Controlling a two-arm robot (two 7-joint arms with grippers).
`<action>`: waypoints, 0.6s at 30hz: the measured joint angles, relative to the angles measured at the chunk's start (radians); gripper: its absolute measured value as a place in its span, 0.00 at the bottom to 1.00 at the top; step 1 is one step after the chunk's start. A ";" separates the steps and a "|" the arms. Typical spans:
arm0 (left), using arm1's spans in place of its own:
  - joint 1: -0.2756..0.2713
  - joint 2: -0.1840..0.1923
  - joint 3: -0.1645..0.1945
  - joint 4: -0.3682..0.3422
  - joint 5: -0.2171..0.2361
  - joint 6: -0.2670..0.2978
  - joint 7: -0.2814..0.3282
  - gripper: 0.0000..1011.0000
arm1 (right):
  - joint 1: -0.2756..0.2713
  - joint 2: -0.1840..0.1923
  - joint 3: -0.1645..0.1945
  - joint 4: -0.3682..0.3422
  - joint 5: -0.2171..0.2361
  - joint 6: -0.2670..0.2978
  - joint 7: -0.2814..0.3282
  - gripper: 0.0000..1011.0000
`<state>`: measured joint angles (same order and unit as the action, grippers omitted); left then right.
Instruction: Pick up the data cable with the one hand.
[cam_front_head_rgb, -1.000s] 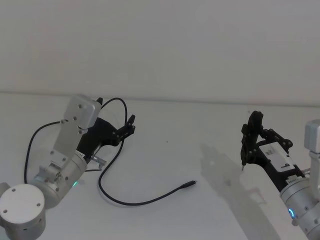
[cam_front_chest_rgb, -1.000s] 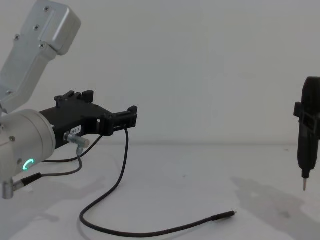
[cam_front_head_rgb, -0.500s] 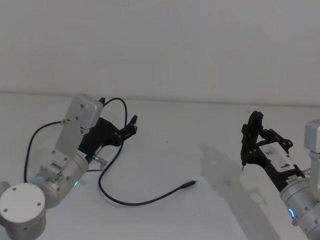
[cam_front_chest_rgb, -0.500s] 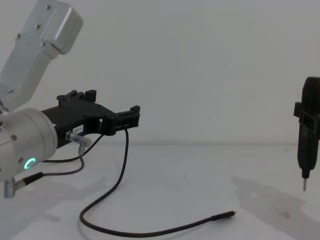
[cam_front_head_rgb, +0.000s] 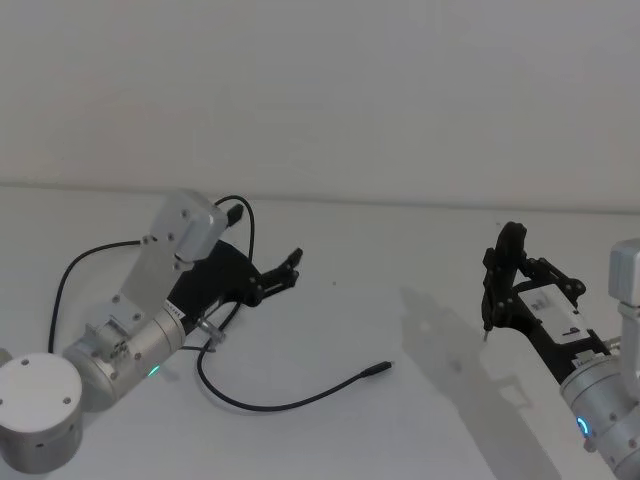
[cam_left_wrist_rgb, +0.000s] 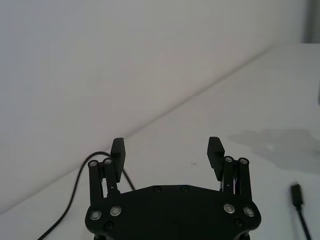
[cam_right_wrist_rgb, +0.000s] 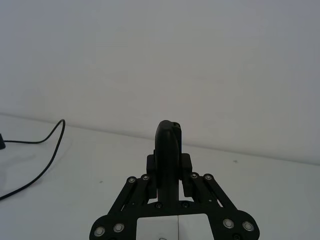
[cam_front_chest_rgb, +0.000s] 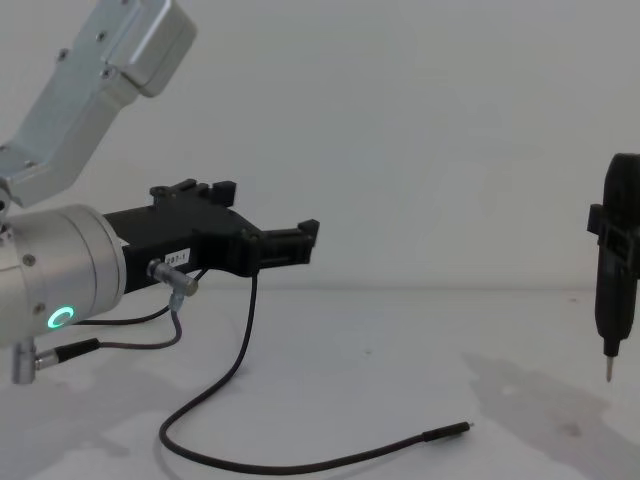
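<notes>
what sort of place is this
Probably a robot lab or test bench: a white table against a plain white wall, an open black two-jaw left gripper near a long thin black data cable, and a right gripper clamping a black pen-shaped tool.

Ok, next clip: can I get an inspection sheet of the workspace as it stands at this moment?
Surface: white table, with the right arm's shadow on it.
Job's things: data cable lies in a curve on the table, its plug free; nothing grips it.
Clutter: nothing seen.
Grippers: left gripper open, raised off the table, holding nothing; right gripper shut on a black pen-shaped tool, off to the right, tip above the table.
Cables: besides the data cable, a dark wire with a silver connector hangs at the left arm.
Surroundings: plain white wall.
</notes>
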<state>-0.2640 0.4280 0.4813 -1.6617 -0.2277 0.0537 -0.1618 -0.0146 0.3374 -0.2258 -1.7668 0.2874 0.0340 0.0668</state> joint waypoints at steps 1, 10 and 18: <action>-0.002 0.005 0.002 -0.003 -0.002 0.002 -0.009 0.99 | 0.000 0.000 0.000 0.000 0.000 0.000 0.000 0.27; -0.029 0.060 0.017 -0.029 -0.026 0.037 -0.142 0.99 | 0.000 0.000 0.000 0.000 0.000 0.000 0.000 0.27; -0.068 0.122 0.038 -0.051 -0.047 0.081 -0.284 0.99 | 0.000 0.000 0.000 0.000 0.000 0.000 0.000 0.27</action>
<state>-0.3319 0.5503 0.5189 -1.7131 -0.2743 0.1342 -0.4459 -0.0146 0.3374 -0.2258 -1.7668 0.2874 0.0341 0.0668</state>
